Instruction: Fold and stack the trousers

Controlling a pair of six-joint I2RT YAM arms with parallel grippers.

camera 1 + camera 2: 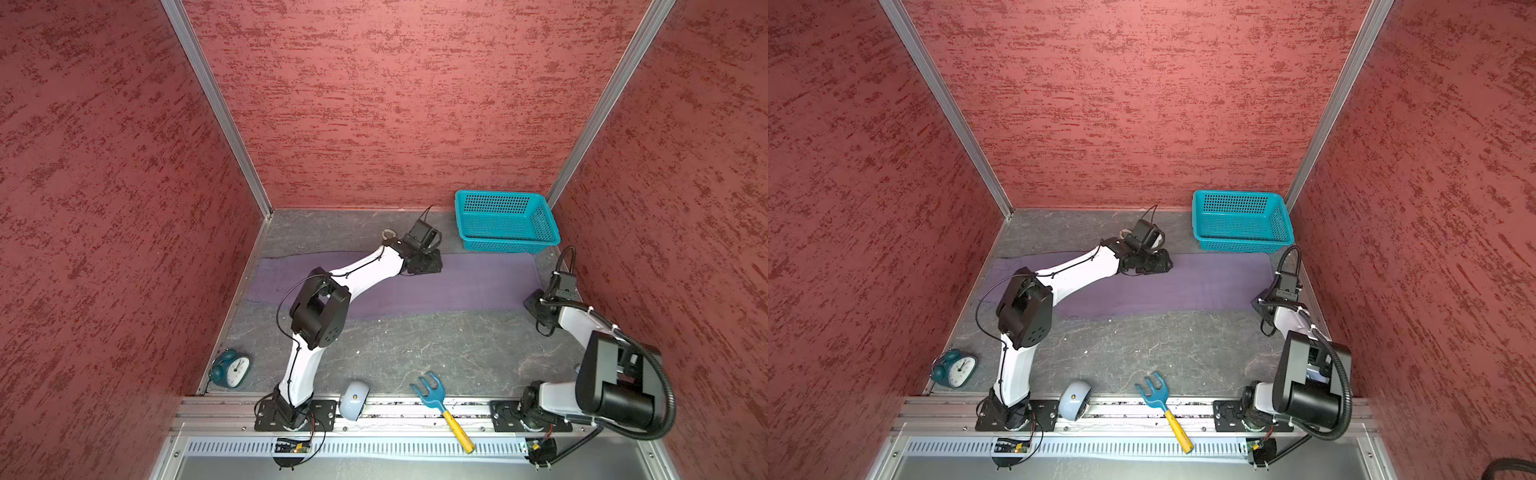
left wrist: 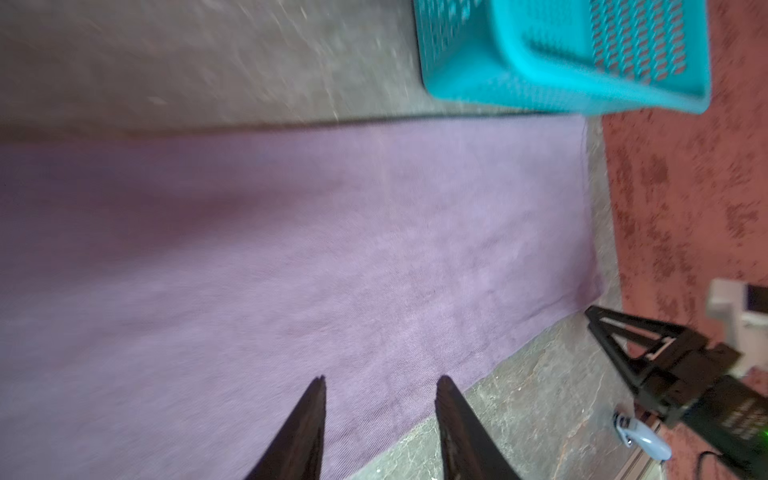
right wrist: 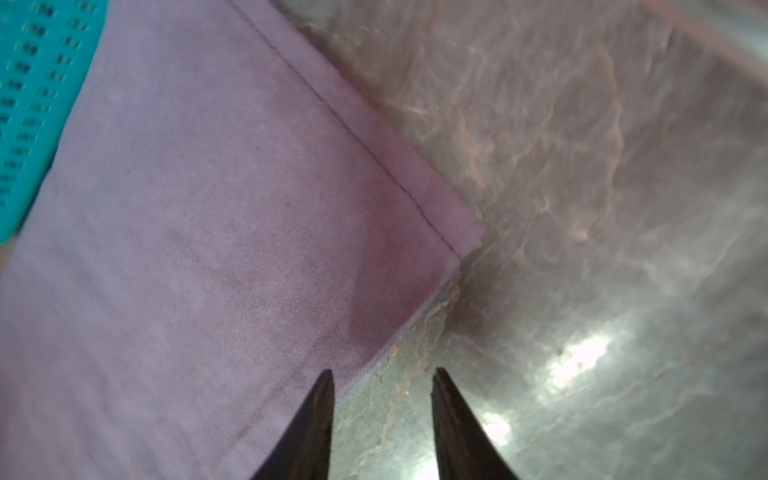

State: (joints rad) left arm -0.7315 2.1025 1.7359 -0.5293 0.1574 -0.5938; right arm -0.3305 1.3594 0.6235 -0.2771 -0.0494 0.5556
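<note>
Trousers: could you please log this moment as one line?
trousers: spread flat | left gripper: open, empty | right gripper: open, empty, by hem corner

the trousers [image 1: 457, 286] lie flat across the far half of the table [image 1: 415, 349]; the basket [image 1: 503, 245] sits behind their right end, perhaps touching; clock [image 1: 232, 368] front-left, rake [image 1: 444, 409] front-centre.

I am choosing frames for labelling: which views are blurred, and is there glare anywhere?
Left wrist view: motion blur smears the teal basket and most of the trousers. Right wrist view: the hem stitching of the trousers is fairly sharp, but bright glare patches lie on the table beside the cloth. Both top views: sharp and evenly lit, with no strong glare.
</note>
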